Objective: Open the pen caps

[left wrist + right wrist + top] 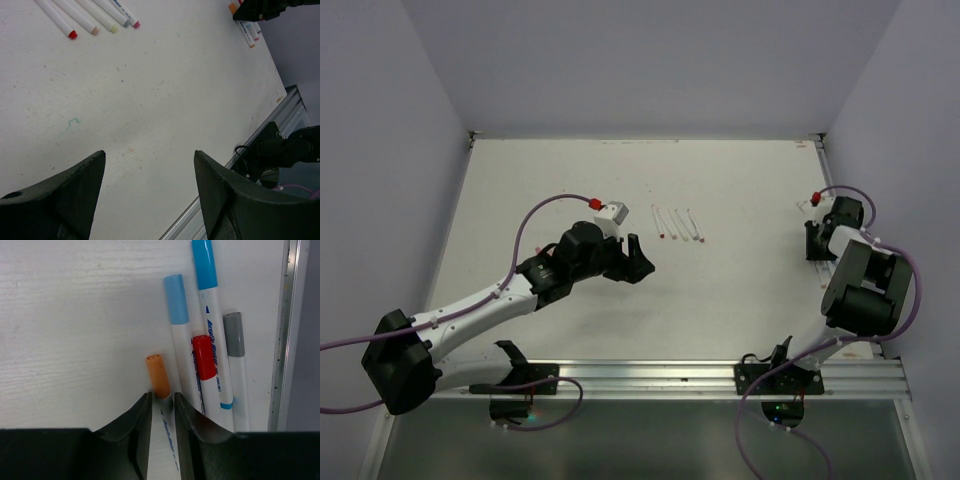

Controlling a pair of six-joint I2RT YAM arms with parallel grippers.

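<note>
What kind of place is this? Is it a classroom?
Probably not; it looks like a robot testing booth. A left arm and right arm are bolted to a metal rail, plain walls box in the white table, and pens lie on it.

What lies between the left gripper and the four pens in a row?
Between the left gripper and the pens lies only bare table; the left wrist view shows it.

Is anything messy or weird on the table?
Yes, a little. There is a green squiggle on the white table, like stray pen ink. By the right gripper, the red-capped pen seems to rest on top of its neighbours.
</note>
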